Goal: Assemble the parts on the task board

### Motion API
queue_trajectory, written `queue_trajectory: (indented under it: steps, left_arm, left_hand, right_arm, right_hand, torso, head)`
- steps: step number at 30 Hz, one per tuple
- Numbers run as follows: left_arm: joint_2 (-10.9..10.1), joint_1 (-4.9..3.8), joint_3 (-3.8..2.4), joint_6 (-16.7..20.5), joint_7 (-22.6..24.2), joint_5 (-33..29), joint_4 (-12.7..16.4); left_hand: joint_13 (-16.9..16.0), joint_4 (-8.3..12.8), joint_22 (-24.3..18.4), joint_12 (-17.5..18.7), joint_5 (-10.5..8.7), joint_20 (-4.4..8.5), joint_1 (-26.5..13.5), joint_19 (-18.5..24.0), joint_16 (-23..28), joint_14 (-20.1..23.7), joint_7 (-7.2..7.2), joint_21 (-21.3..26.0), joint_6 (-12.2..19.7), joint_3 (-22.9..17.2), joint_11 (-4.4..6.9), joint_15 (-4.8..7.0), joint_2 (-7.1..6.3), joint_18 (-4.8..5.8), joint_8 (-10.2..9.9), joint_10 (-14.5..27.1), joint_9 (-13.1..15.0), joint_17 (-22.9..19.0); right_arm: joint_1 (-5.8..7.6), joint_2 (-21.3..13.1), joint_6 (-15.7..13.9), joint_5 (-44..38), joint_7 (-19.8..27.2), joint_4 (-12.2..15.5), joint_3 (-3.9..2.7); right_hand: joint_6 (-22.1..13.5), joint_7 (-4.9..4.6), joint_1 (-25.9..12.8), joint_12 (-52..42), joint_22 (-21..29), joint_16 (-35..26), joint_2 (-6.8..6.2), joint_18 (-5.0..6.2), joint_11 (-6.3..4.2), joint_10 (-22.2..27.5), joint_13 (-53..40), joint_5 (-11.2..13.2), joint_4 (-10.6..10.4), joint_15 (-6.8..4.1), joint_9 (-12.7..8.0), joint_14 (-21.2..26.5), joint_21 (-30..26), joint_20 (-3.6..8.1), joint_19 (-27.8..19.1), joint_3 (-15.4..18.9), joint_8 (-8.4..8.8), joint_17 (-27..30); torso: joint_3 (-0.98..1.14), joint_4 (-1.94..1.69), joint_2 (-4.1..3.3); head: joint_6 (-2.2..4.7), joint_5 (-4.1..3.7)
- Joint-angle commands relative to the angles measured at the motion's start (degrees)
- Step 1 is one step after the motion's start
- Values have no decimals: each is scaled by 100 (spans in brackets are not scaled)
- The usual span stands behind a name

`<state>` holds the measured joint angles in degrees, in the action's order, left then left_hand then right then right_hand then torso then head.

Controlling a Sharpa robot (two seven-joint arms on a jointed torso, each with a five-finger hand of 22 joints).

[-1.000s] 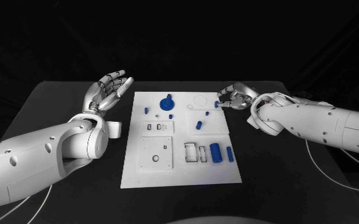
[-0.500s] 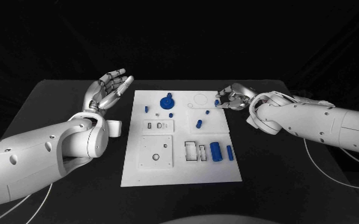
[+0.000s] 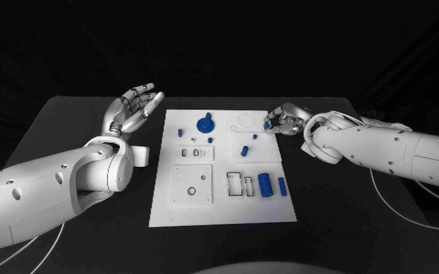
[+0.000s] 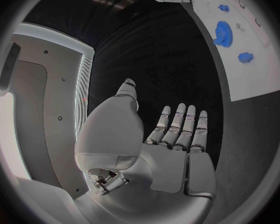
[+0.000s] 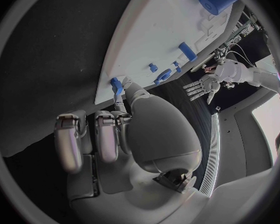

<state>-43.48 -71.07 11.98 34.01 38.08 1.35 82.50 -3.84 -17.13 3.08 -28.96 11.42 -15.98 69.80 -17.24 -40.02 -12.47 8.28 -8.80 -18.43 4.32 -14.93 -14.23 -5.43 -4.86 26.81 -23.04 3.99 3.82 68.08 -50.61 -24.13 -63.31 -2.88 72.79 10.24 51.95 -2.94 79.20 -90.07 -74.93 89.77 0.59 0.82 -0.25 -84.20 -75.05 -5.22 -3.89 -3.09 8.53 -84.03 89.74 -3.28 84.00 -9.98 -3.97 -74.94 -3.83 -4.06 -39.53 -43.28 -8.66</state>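
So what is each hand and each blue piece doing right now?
Left hand: open, raised beside the board, holding nothing.
Right hand: at the board's far right edge, pinching a small blue piece.
Blue gear: sitting on the white board.
Blue cylinder: lying on the board.

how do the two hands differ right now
The left hand is raised off the table beside the task board, fingers spread and straight, holding nothing; the right hand sits low at the board's far right corner, fingers curled in. The right hand pinches a small blue part; the left touches no part. Both are silver hands on white arms.
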Motion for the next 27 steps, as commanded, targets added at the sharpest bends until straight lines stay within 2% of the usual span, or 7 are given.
queue_trajectory:
  steps: [1,3,11,14,20,22,27]
  left_arm:
    - [0,-4,-5,-71,33,52,18]
    - [-7,-4,-4,-69,32,52,26]
    - [-4,-5,-4,-72,29,52,31]
    - [0,-5,-4,-75,29,52,29]
    - [6,-5,-4,-76,27,52,26]
    - [6,-5,-4,-75,27,52,26]
    - [4,-5,-4,-67,29,52,25]
  left_hand:
    - [9,6,-8,-21,-28,-16,-1,38,-19,34,865,20,18,-38,-2,-18,53,-96,7,2,-9,-6]
    - [9,6,-8,-22,-28,-17,-1,37,-19,35,865,19,17,-37,-2,-18,51,-96,9,2,-10,-7]
    - [9,6,-8,-22,-29,-17,-1,35,-19,35,865,18,16,-37,-2,-18,50,-96,11,2,-10,-7]
    - [9,6,-8,-22,-29,-17,-1,35,-19,35,865,18,16,-37,-2,-18,50,-96,11,2,-10,-7]
    - [9,6,-8,-22,-29,-17,-1,35,-19,35,865,18,16,-37,-2,-18,50,-96,11,2,-10,-7]
    - [9,6,-8,-22,-29,-17,0,38,-20,36,865,19,16,-37,-2,-19,49,-96,11,2,-10,-7]
    - [9,6,-8,-23,-29,-17,0,41,-20,37,865,20,17,-37,-2,-19,48,-96,12,2,-11,-7]
  right_arm:
    - [-5,13,129,-93,-100,-23,0]
    - [-5,18,132,-93,-115,-34,0]
    - [-5,25,135,-93,-158,-59,0]
    - [-5,28,135,-106,-181,-59,0]
    - [-5,33,163,-123,-168,-65,0]
    - [-5,36,178,-125,-154,-71,0]
    - [-5,43,181,-122,-147,-83,0]
  right_hand:
    - [56,-1,22,7,-1507,23,-24,-82,-39,-580,-1495,-10,-8,-51,-8,-597,26,30,600,-1,-23,-1506]
    - [60,-1,20,7,-1507,23,-30,-82,-40,-580,-1495,-10,-10,-52,-10,-597,26,31,600,4,-22,-1506]
    - [71,0,23,7,-1507,23,-26,-82,-40,-580,-1495,-14,-11,-53,-11,-597,26,33,600,3,-24,-1506]
    - [75,1,25,7,-1507,23,-25,-82,-41,-580,-1495,-14,-12,-53,-12,-597,26,34,600,3,-25,-1506]
    - [244,16,3,7,-1507,23,15,-82,-53,-580,-1495,30,-67,-67,-21,-597,26,50,600,20,-65,-1506]
    - [350,19,-10,7,-1507,23,40,-82,-58,-580,-1495,69,-100,-72,-22,-597,26,57,600,32,-91,-1506]
    - [417,26,-25,7,-1507,23,38,-82,-63,-580,-1495,96,-125,-77,-28,-597,26,62,600,54,-101,-1506]
  torso:
    - [-1,-16,3]
    - [-5,-1,3]
    - [-6,5,6]
    - [-4,-4,-1]
    - [-3,-5,1]
    - [-5,-4,2]
    - [-3,-1,-1]
  head:
    - [-18,-5]
    - [-23,17]
    - [-22,29]
    - [-11,19]
    - [3,40]
    - [-17,41]
    - [-8,38]
